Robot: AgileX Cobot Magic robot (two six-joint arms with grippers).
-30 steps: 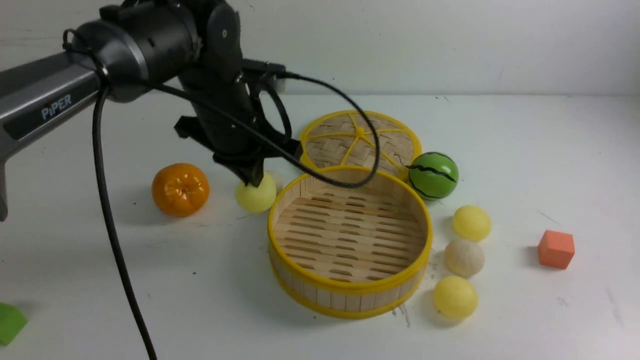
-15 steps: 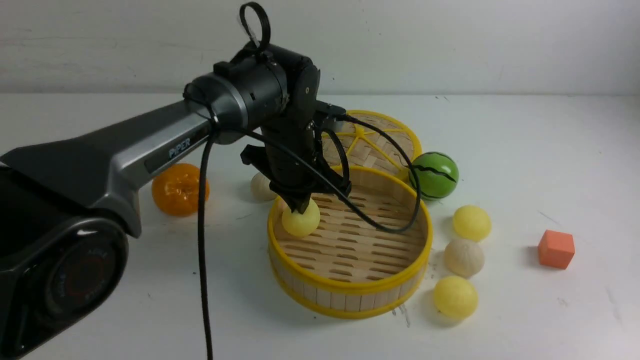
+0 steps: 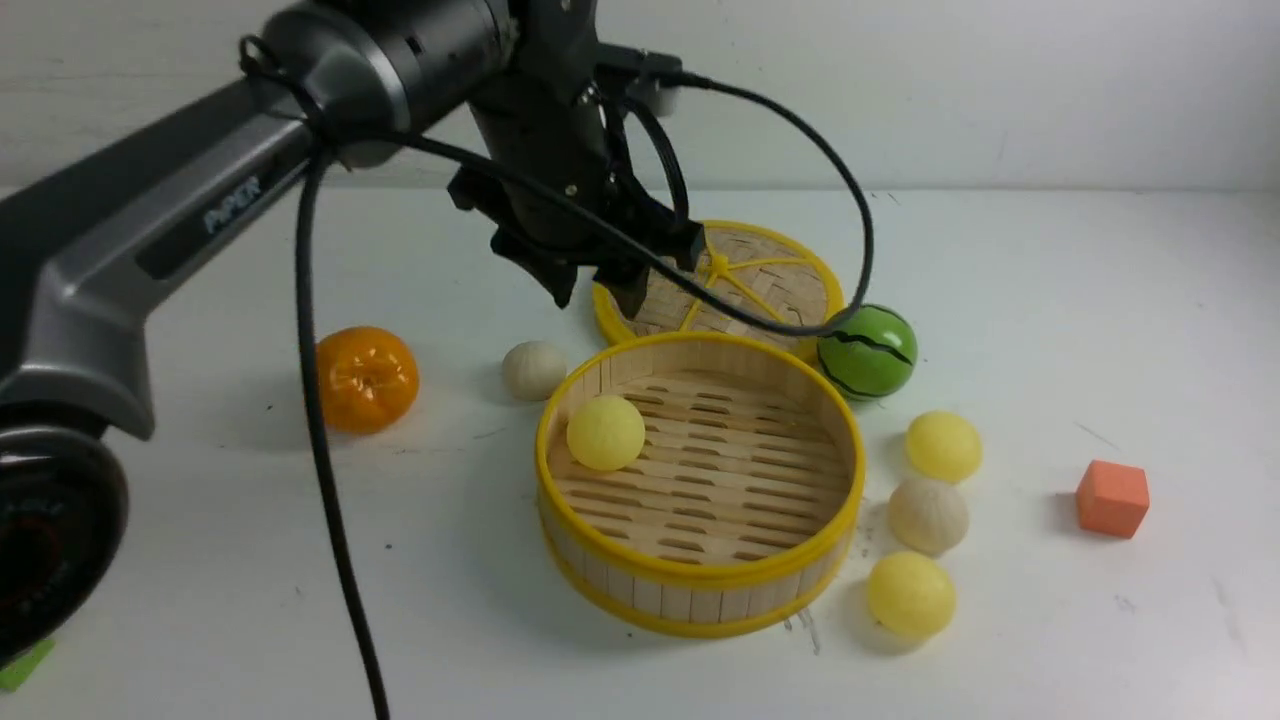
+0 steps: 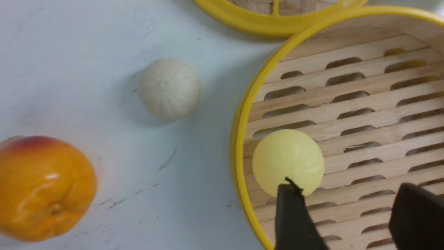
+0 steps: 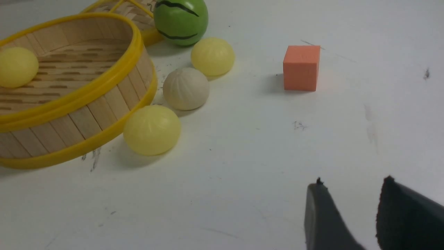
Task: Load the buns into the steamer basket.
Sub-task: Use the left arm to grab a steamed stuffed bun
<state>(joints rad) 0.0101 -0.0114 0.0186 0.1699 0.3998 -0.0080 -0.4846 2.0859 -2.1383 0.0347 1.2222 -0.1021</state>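
Note:
The steamer basket (image 3: 700, 575) stands mid-table with one pale yellow bun (image 3: 605, 432) resting on its slats by the left wall. My left gripper (image 3: 600, 298) hangs open and empty above the basket's far rim; in the left wrist view (image 4: 347, 187) that bun (image 4: 288, 162) lies just beyond one fingertip. An off-white bun (image 3: 533, 369) sits on the table left of the basket. Right of it lie a yellow bun (image 3: 943, 445), an off-white bun (image 3: 928, 514) and another yellow bun (image 3: 910, 594). My right gripper (image 5: 353, 182) is open over bare table.
A glossy orange (image 3: 366, 378) lies at the left. The woven lid (image 3: 760, 290) lies flat behind the basket, with the watermelon ball (image 3: 866, 351) beside it. An orange cube (image 3: 1112, 497) sits far right, a green block (image 3: 20, 665) at the front left corner.
My left gripper carried the yellow bun from the table left of the basket into it, opened, and rose away. The bun now rests on the slats.

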